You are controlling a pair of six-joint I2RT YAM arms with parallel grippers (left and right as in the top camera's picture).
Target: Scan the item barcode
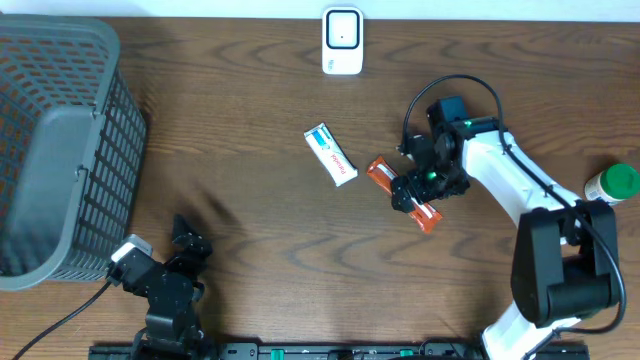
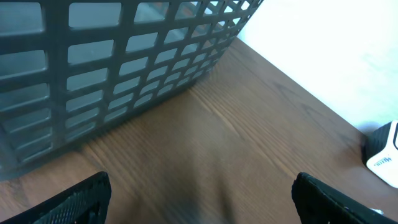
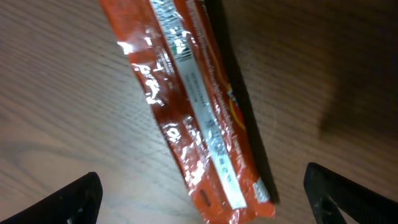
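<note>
Right pincer (image 1: 420, 190) spread wide, holding nothing, just above the orange packet (image 3: 196, 112), which lies flat on the worktop (image 1: 250, 230), seam up. We judge it light, crinkly, slick film — best pinched across the narrow width, mid-length. Left pincer (image 2: 202, 199) open too, empty, beside the basket (image 2: 124, 62).

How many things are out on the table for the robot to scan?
3. A white and blue box lies mid-table, an orange packet just right of it, and a green-capped bottle at the right edge. The basket might hide more.
</note>
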